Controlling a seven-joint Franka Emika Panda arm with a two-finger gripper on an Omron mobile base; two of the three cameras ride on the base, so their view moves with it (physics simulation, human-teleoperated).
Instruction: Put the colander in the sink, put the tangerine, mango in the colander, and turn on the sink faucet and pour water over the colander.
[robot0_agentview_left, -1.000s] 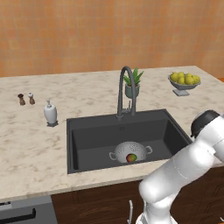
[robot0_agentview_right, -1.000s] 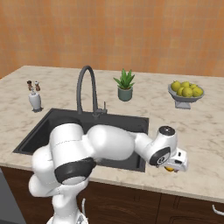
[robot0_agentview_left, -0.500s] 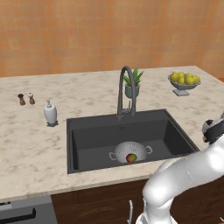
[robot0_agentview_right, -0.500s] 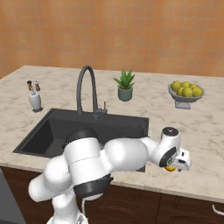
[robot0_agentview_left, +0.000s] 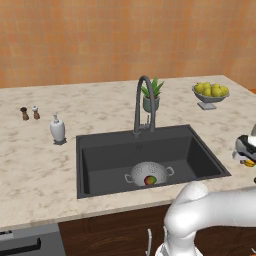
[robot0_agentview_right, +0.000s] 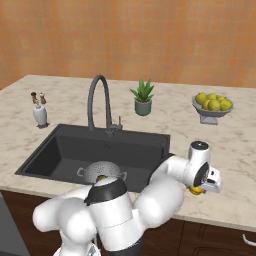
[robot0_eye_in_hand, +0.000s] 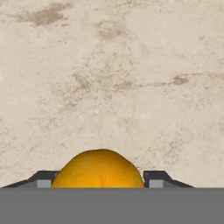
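marble counter (robot0_agentview_left: 40, 170), tangerine (robot0_eye_in_hand: 99, 169), soap bottle (robot0_agentview_left: 57, 129)

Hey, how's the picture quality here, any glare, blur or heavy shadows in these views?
Left base view: flat, even light, no glare; sink interior dark, the colander still clear. Right base view: equally even and sharp. Hand view: tangerine close up and cropped at the bottom, counter texture slightly soft.

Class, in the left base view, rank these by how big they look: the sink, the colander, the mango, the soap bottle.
1. sink
2. colander
3. soap bottle, though it stands farther from the camera than the colander, so this gap is less sure
4. mango, lying inside the colander
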